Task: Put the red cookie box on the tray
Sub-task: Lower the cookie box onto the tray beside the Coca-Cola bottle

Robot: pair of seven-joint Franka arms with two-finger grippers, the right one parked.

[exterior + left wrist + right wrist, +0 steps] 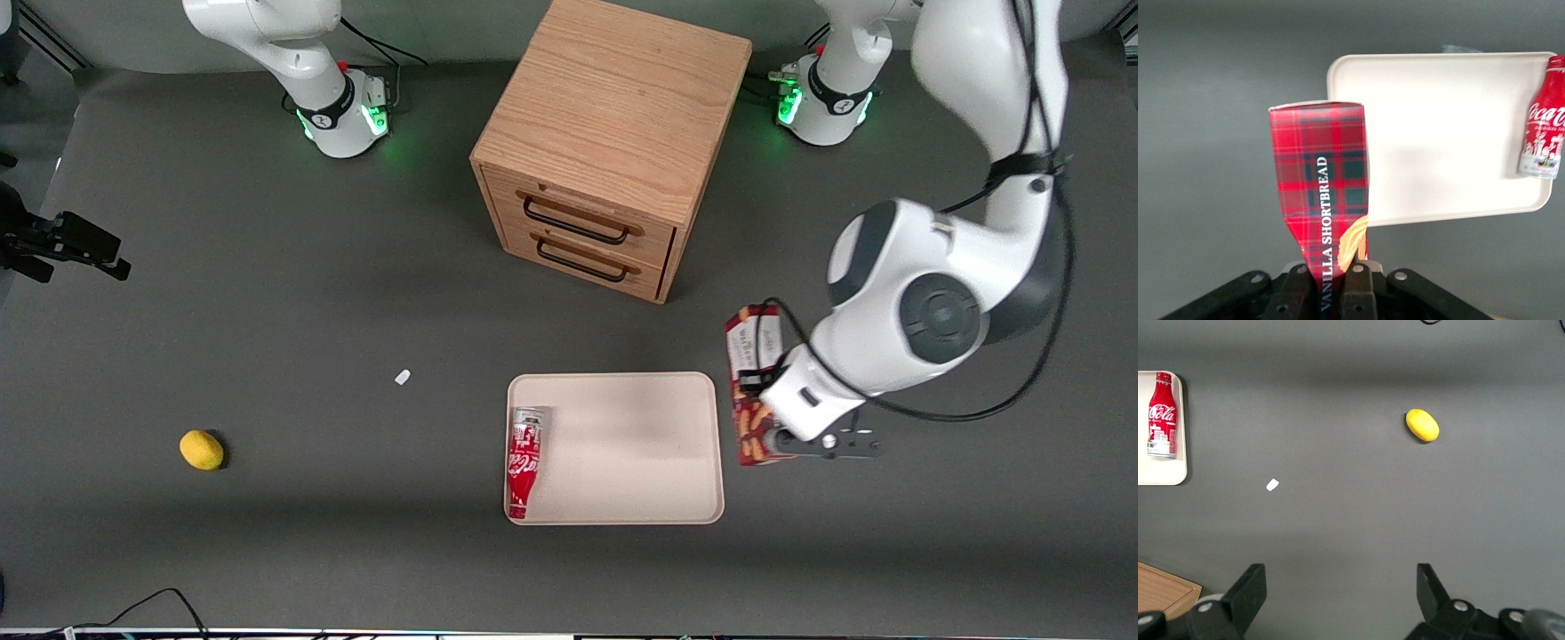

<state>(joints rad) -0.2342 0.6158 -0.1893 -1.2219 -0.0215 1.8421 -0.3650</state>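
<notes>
While the red cookie box (754,384) hangs clamped between the gripper's (1333,283) closed fingers (1357,293), it sits just beside the tray (622,444), toward the working arm's end, the arm bent high above the table.

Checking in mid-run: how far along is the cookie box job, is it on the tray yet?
Not yet. Done: the gripper has the red cookie box clamped between its fingers and lifted. In hand: the box hangs beside the tray, toward the working arm's end of the table, only partly overlapping the rim in the wrist view. Left: carry it over the tray's bare area, away from the Coca-Cola bottle, lower and release.
</notes>
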